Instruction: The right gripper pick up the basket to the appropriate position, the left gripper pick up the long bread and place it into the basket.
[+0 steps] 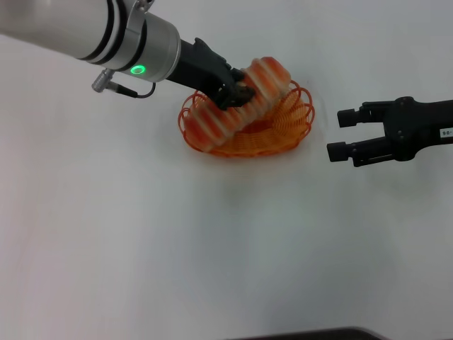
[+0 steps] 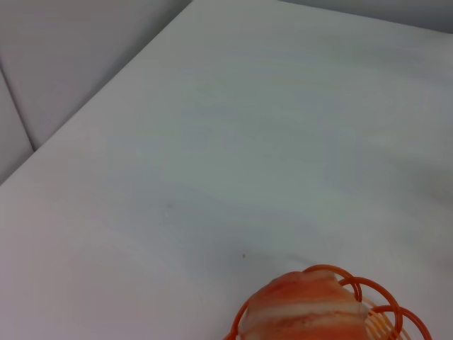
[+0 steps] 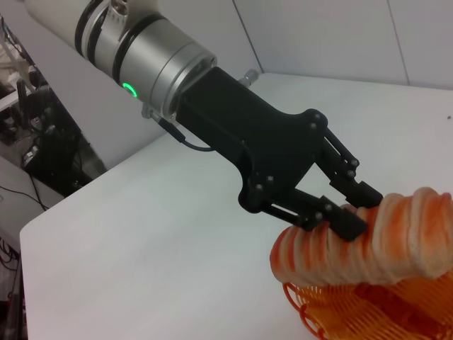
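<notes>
My left gripper (image 1: 237, 92) is shut on the long bread (image 1: 267, 76) around its middle. The orange-brown striped loaf lies tilted over the orange wire basket (image 1: 301, 117): its near-left end is above the rim, and its other end is raised above the far rim. The right wrist view shows the left gripper (image 3: 359, 209) clamping the bread (image 3: 396, 241) above the basket (image 3: 340, 315). The left wrist view shows one bread end (image 2: 308, 308) and some basket rim loops (image 2: 375, 290). My right gripper (image 1: 338, 134) is open and empty, just right of the basket and not touching it.
The basket stands on a plain white table (image 1: 141, 234). The table's far edge and a grey wall behind it (image 2: 56, 64) show in the left wrist view. Cables and dark equipment (image 3: 35, 134) stand beyond the table's side.
</notes>
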Robot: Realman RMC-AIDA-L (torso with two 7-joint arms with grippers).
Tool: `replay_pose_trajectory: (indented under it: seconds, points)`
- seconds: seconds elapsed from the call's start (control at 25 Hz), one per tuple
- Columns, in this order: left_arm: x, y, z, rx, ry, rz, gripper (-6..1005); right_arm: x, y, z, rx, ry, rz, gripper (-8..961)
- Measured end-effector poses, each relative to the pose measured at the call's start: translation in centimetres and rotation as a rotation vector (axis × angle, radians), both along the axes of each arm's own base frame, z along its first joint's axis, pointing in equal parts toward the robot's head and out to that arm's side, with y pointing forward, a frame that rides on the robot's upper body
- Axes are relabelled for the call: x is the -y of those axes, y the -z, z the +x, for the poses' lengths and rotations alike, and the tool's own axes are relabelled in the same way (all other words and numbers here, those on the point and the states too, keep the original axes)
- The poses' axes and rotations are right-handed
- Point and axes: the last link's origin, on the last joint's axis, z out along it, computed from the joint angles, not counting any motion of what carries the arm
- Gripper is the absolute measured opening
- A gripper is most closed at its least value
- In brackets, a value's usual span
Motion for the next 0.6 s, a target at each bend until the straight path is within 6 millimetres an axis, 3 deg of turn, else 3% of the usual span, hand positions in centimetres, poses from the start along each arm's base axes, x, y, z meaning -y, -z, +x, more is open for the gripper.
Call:
replay_pose_trajectory:
  seconds: [0.32,0.48,0.6]
  points:
    - [0.0,-1.5,-0.5,0.043,-0.012,0.051,414,-0.4,0.1,-0.4,0.001,-0.011,0.001,931]
    - [0.1,-4.4,-1.4,0.098,-0.043,0.11,510,-0.6,0.0,-0.5,0.001,-0.016,0.004,931]
    - [0.9,-7.1,-3.2,0.146,-0.09,0.13,620,-0.6,-0.1,-0.5,0.0,-0.018,0.006,931]
